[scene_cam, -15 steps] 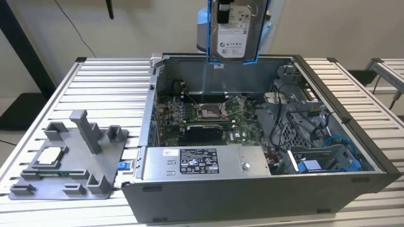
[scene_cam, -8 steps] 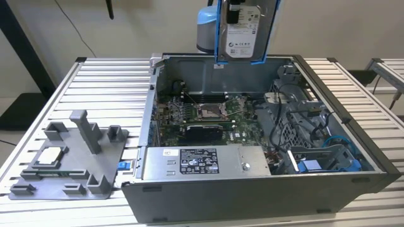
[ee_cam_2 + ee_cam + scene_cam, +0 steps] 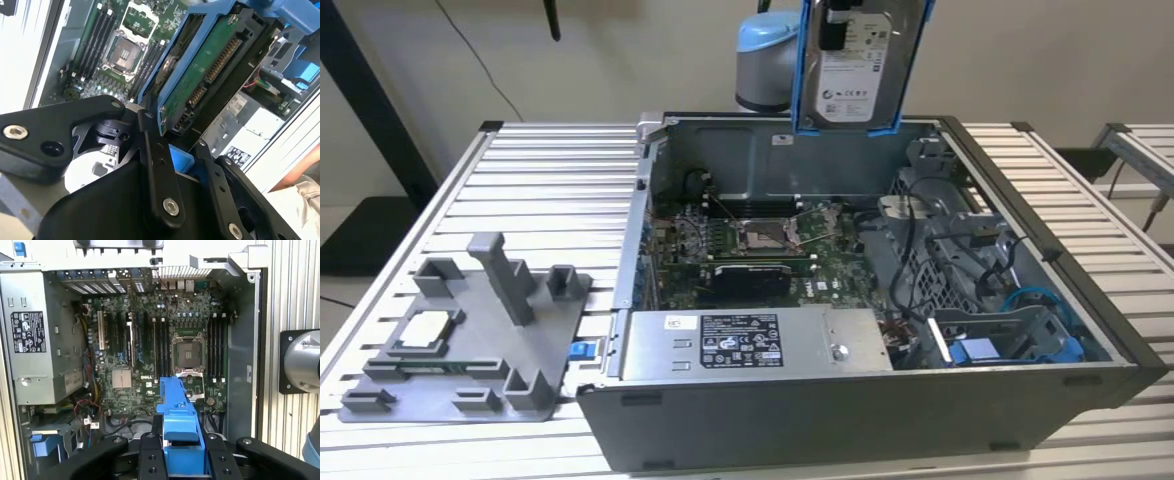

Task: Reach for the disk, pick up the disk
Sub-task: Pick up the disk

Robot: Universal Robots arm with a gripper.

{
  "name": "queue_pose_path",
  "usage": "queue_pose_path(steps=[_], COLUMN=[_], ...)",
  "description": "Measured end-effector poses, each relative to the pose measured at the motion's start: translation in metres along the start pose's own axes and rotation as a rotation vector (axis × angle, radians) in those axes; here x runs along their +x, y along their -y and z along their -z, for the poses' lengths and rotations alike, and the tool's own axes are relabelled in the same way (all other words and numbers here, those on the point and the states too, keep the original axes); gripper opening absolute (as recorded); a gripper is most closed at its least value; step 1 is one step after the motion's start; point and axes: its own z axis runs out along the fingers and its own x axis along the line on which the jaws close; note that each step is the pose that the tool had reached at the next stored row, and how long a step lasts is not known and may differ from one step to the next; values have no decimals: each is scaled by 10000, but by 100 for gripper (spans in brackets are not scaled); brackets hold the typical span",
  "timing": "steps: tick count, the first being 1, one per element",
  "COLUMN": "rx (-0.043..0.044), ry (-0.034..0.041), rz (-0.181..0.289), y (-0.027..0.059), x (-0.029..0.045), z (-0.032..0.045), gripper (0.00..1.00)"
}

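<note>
The disk (image 3: 857, 62) is being held upright above the open computer case (image 3: 1067, 385), clamped by its blue rails in the jaws of the gripper (image 3: 182, 452). Inside the case, a motherboard (image 3: 747, 240) and a silver box (image 3: 754, 342) are being housed, on the table (image 3: 547, 170).

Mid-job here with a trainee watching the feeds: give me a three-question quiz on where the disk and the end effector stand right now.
1. True or false: the disk lies flat inside the open computer case.
2. In the exterior view, the disk hangs: A) above the case's back wall, B) on the grey fixture, C) on the power supply.
3. Fill in: the end effector is shut on the disk's ____ plastic rail, as the first wrist view shows.

Key: 1 false, it is held upright above the case; 2 A; 3 blue.
</note>
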Motion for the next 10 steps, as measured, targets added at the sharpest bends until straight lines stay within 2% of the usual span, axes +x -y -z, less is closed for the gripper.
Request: queue_pose_path(steps=[7, 10], rx=[0, 0], ry=[0, 1], rz=[1, 1], y=[79, 154], x=[-5, -10], z=[-5, -9], gripper=[0, 0])
